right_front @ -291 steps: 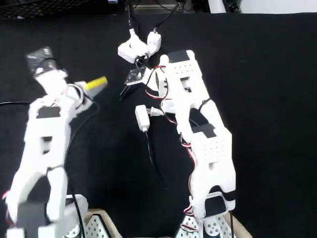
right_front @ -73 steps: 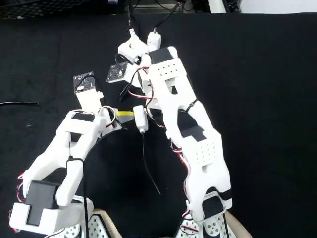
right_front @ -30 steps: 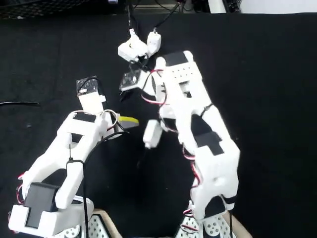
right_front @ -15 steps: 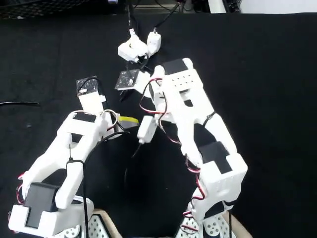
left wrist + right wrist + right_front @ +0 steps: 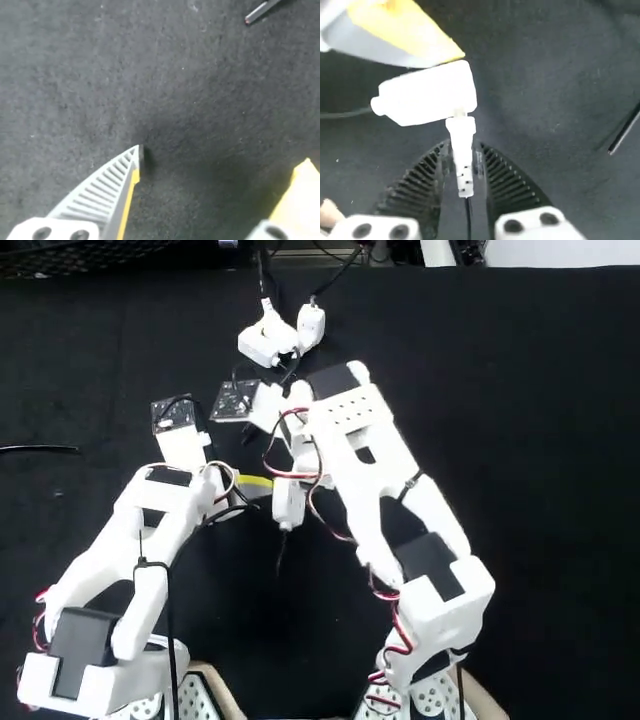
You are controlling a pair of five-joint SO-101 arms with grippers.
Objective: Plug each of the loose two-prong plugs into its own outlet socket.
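The right gripper (image 5: 463, 148) is closed almost fully, and its two dark ribbed fingers (image 5: 506, 176) clench the white ribbed neck of the plug (image 5: 427, 100), at the place where the thin black cord (image 5: 468, 216) leaves it. An outlet socket stands out past the fingertips. It is white and oblong with rounded corners, and it lies across the line of the fingers. In the high view the plug (image 5: 287, 502) is under the front of the right arm, over the black surface (image 5: 540, 420), and the cord (image 5: 281, 558) of that socket trails toward the bases of the arms. The left gripper (image 5: 222, 156) is released, with its fingers wide apart over bare surface. Its yellow finger (image 5: 256, 482) is just beside that socket; I cannot tell if they touch. The two other white outlet sockets (image 5: 267, 341) lie well apart from the plug, on its side away from the bases of the arms.
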